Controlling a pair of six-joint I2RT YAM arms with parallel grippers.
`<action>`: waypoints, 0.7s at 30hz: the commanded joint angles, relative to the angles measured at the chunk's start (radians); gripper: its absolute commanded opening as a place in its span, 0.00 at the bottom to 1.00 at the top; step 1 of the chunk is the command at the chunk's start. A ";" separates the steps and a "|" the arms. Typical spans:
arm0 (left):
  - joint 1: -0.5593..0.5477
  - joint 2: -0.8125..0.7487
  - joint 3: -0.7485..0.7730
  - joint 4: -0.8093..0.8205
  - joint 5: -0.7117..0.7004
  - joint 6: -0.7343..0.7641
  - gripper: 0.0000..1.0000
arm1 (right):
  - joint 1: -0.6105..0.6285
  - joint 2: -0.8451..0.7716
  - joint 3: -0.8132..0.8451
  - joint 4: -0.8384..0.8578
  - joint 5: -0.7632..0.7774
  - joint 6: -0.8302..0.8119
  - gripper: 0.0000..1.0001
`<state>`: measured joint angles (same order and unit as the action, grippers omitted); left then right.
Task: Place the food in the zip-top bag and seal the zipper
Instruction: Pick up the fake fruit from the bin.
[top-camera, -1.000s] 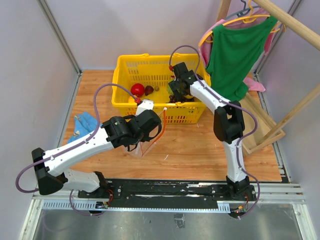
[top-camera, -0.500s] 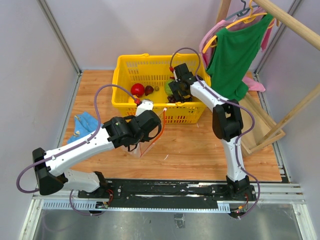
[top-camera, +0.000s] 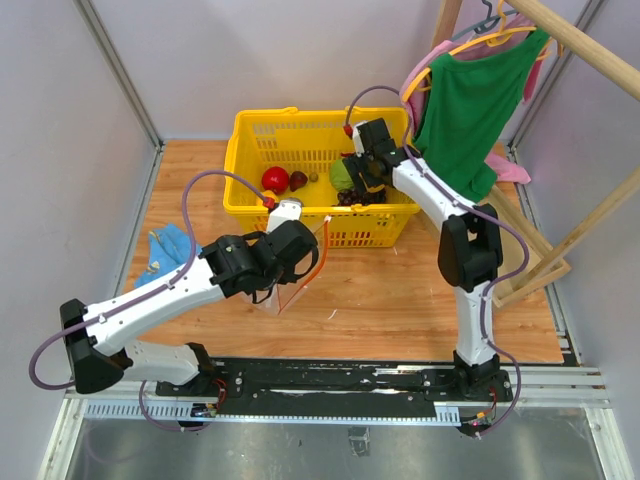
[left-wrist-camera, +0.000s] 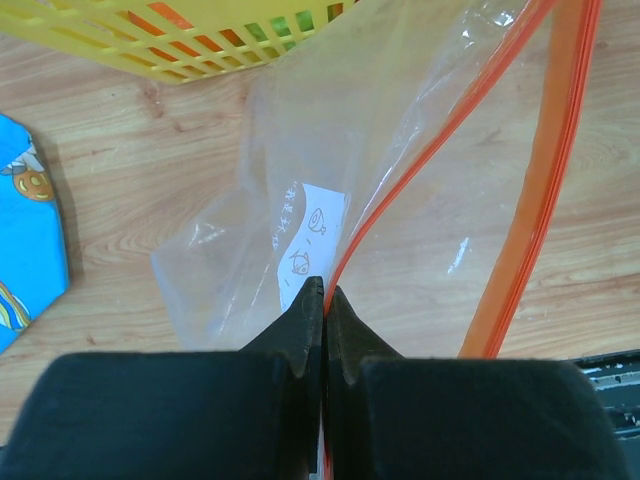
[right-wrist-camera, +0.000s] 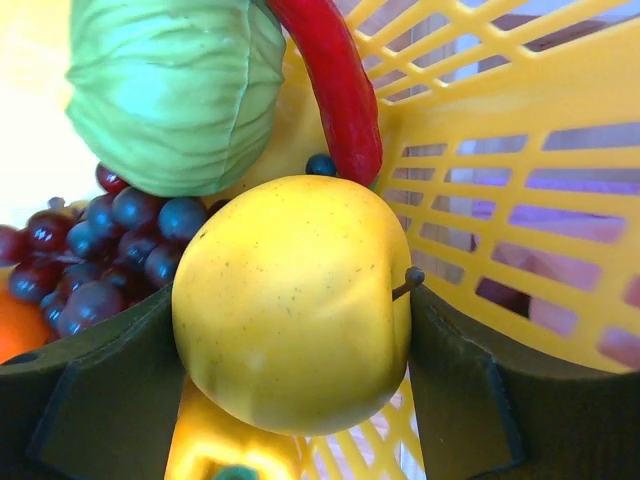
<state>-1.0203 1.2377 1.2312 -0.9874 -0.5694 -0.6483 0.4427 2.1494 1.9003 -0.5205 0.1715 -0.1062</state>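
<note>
Apple (right-wrist-camera: 290, 300) clamped in your right gripper (right-wrist-camera: 285, 400) inside the yellow basket (top-camera: 250, 130) — next, carry it to the bag.

Lift straight up first, so that the fruit clears the green cabbage (right-wrist-camera: 170, 90), the red chili (right-wrist-camera: 335, 90) and the lattice wall, and only then swing toward the zip-top bag (left-wrist-camera: 290, 150). Your left gripper (left-wrist-camera: 322, 300) has its fingers pressed together on one lip of the red-orange zipper (left-wrist-camera: 545, 190), holding the bag just in front of the basket. Aim between the two strips (they gape apart, which helps) and lower gently — the film is soft and will fold if nudged. The right fingers are spread around the fruit, gripping both sides. It looks glossy, smooth and round, with a short dark stalk.
</note>
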 joint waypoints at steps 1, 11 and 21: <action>0.015 -0.036 -0.020 0.050 0.006 -0.025 0.00 | 0.008 -0.118 -0.038 0.008 -0.053 0.001 0.38; 0.029 -0.088 -0.065 0.142 0.077 -0.040 0.00 | 0.062 -0.303 -0.129 0.039 -0.096 0.040 0.35; 0.049 -0.108 -0.085 0.233 0.111 -0.047 0.00 | 0.143 -0.489 -0.167 0.050 -0.125 0.072 0.34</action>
<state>-0.9882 1.1542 1.1625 -0.8299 -0.4717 -0.6819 0.5446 1.7443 1.7603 -0.4942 0.0685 -0.0677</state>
